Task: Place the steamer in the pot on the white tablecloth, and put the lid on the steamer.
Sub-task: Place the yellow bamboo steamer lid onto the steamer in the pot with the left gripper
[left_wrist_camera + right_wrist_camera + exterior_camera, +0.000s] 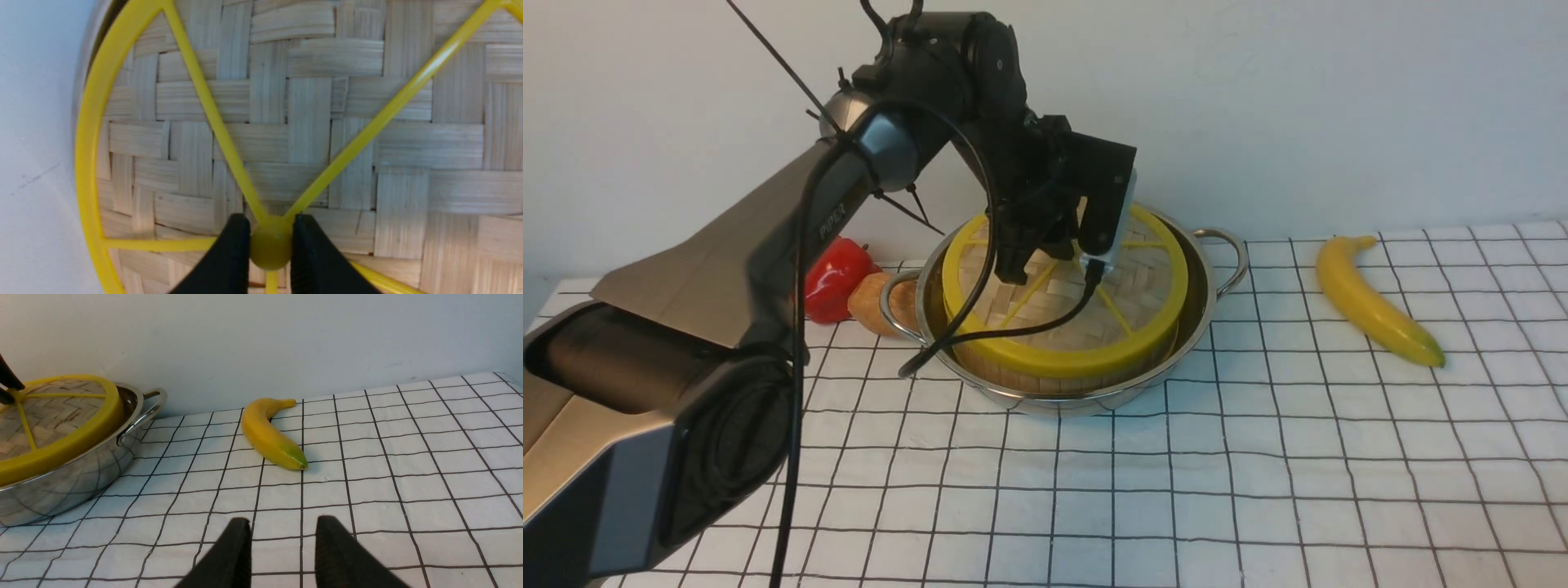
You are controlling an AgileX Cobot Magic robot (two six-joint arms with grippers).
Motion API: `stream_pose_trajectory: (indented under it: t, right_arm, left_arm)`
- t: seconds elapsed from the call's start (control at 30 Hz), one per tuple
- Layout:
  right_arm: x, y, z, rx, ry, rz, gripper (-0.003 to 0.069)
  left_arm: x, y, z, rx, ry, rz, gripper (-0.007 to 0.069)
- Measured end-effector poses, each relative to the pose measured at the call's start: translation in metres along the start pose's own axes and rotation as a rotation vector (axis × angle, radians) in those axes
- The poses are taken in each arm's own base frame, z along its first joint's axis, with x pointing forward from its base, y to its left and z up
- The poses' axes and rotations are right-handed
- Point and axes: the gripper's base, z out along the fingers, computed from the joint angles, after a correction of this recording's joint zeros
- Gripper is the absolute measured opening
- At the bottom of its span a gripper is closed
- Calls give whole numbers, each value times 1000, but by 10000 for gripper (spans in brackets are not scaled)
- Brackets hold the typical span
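The left arm (768, 237) has the word PiPER on its side. The lid (1135, 286) is a flat round disc of woven pale strips, with a yellow rim and thin yellow spokes. It sits on top of the steamer (1045, 377). The steamer is inside the shiny pot (1205, 273) on the white tablecloth (1176, 490). The left gripper (270, 239) pinches the little yellow hub (270, 255) in the middle of the lid. The right gripper (282, 539) hangs over the cloth with its jaws apart and nothing between them. A banana (1372, 302) lies near the pot.
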Motion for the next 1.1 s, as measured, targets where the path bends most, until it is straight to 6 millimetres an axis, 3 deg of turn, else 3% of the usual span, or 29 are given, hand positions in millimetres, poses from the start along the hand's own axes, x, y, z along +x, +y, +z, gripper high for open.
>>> stream_pose_trajectory:
  t: [0.2,0.47,0.67,1.1]
  right_arm:
    - [0,0,0,0,0,0,242]
    - [0,0,0,0,0,0,242]
    - [0,0,0,0,0,0,242]
    - [0,0,0,0,0,0,242]
  left_arm:
    - [0,1,1,-8,-4,0,147]
    - [3,5,0,-52,-11,-67,262]
    - [8,4,0,-38,5,-177,257]
    - [9,3,0,-26,13,-190,218]
